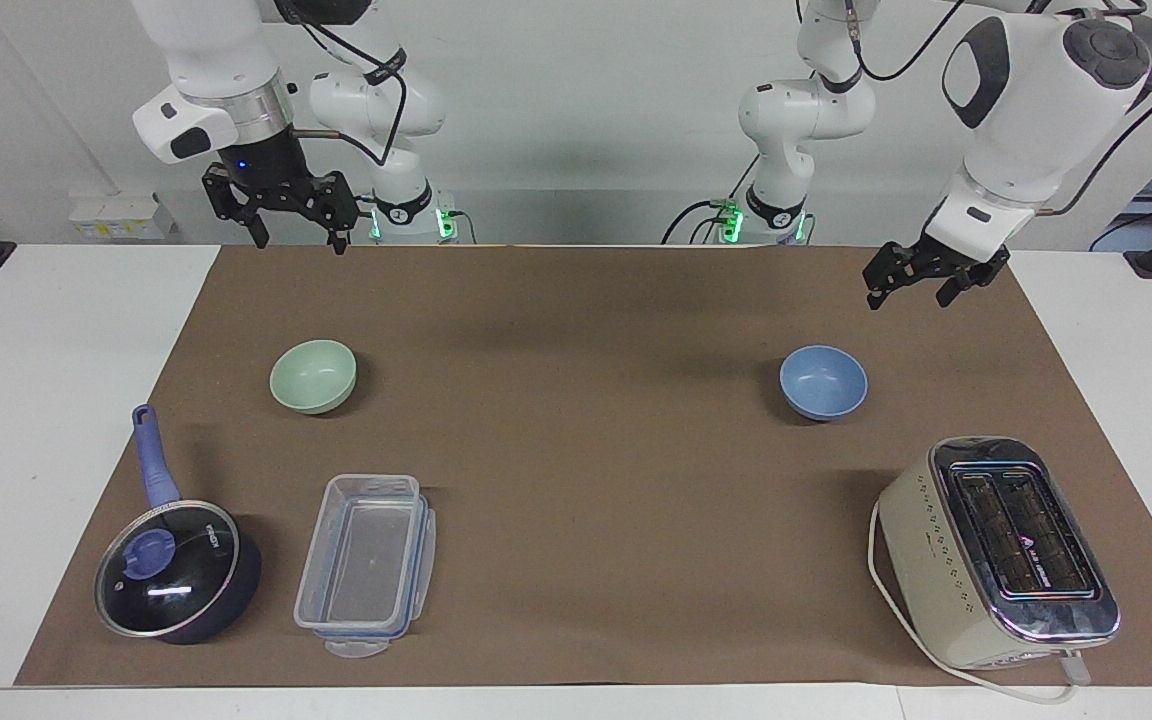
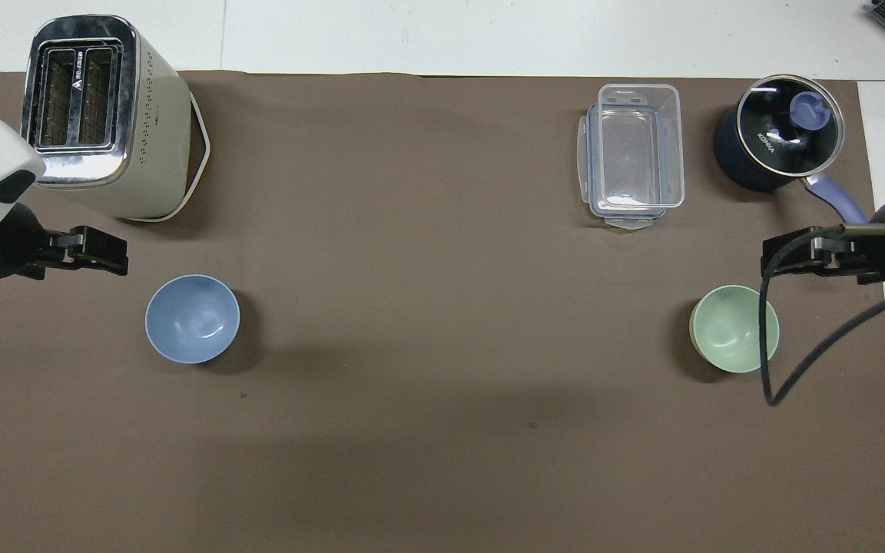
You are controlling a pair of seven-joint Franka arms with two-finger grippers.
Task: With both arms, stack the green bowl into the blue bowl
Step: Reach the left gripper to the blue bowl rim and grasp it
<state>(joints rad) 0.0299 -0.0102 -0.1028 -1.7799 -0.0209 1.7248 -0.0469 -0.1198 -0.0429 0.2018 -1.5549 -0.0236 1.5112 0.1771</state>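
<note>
The pale green bowl (image 1: pixel 313 375) (image 2: pixel 733 329) sits upright on the brown mat toward the right arm's end. The blue bowl (image 1: pixel 823 381) (image 2: pixel 192 319) sits upright toward the left arm's end, about as near to the robots. My right gripper (image 1: pixel 300 240) (image 2: pixel 777 257) hangs open high in the air, over the mat beside the green bowl, holding nothing. My left gripper (image 1: pixel 906 292) (image 2: pixel 112 257) is open and tilted. It is in the air over the mat beside the blue bowl, clear of it.
A cream toaster (image 1: pixel 996 550) (image 2: pixel 97 115) stands farther from the robots than the blue bowl. A clear lidded container (image 1: pixel 366 565) (image 2: pixel 633 153) and a dark pot with a blue handle (image 1: pixel 176 585) (image 2: pixel 777 142) lie farther out than the green bowl.
</note>
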